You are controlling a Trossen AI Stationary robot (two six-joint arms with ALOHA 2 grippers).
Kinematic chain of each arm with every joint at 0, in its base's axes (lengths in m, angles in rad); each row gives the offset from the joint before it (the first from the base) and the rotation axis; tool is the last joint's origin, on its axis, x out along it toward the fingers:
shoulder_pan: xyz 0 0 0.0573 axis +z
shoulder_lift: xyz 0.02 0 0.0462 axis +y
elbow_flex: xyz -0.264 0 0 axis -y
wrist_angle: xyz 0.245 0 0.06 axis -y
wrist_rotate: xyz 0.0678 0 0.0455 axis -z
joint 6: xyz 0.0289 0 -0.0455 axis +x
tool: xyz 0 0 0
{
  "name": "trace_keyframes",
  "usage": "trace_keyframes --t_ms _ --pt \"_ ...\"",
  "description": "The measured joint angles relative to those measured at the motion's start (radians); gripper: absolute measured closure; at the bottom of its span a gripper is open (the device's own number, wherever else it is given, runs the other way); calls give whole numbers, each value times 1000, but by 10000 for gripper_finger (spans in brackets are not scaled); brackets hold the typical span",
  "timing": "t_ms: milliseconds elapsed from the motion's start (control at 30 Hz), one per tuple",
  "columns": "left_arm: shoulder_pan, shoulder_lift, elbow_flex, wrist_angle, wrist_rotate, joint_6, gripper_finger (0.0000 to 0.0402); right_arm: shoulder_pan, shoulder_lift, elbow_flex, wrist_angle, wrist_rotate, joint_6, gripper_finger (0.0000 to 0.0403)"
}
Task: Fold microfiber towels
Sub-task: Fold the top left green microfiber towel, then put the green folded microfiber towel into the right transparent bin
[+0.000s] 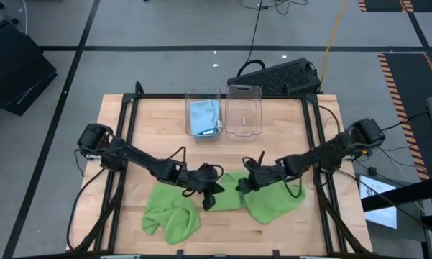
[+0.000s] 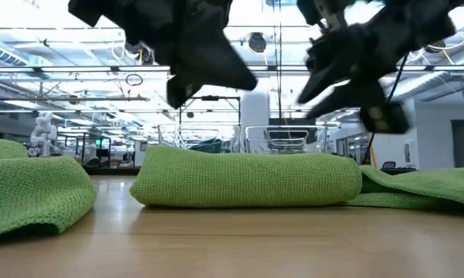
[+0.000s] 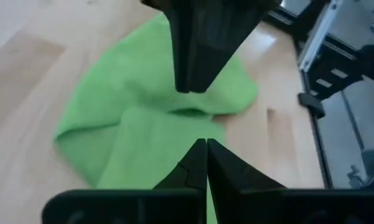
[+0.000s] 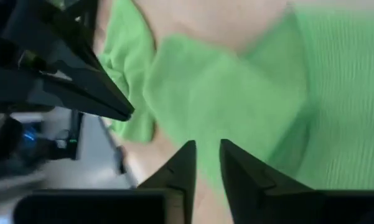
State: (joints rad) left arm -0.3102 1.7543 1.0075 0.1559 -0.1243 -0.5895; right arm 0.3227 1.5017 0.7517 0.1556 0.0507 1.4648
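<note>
Right now you are between folds: the middle green towel lies as a thick folded band on the surface, another green towel crumpled to its left and a third to its right. Your left gripper hangs just above the band, closed and empty. Your right gripper hovers opposite, its fingers a narrow gap apart, holding nothing. Next, I judge, you must pinch an edge and carry it across squarely. The high and low views show the two clear bins, one holding a blue towel; only the low view shows the fold's rounded thickness.
</note>
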Motion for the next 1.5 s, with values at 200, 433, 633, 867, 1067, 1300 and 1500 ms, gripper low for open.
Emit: trace_keyframes --t_ms 200,433,633,867,1067,1300,1500 --pt "1 120 -1 14 53 2 391 78 -4 0 -6 0 280 263" --pt "-23 210 3 -10 220 87 393 185 -1 0 5 63 449 210" --pt "-47 188 3 -121 261 156 390 253 -1 0 46 139 572 182" --pt "-41 180 2 -128 263 169 398 232 65 11 66 159 609 147" --pt "-21 180 1 -120 294 162 385 188 205 82 135 107 583 132" --pt "-1 117 -4 -162 313 124 397 177 277 116 130 35 558 131" --pt "16 55 -2 -161 299 135 395 155 285 117 115 55 550 131"
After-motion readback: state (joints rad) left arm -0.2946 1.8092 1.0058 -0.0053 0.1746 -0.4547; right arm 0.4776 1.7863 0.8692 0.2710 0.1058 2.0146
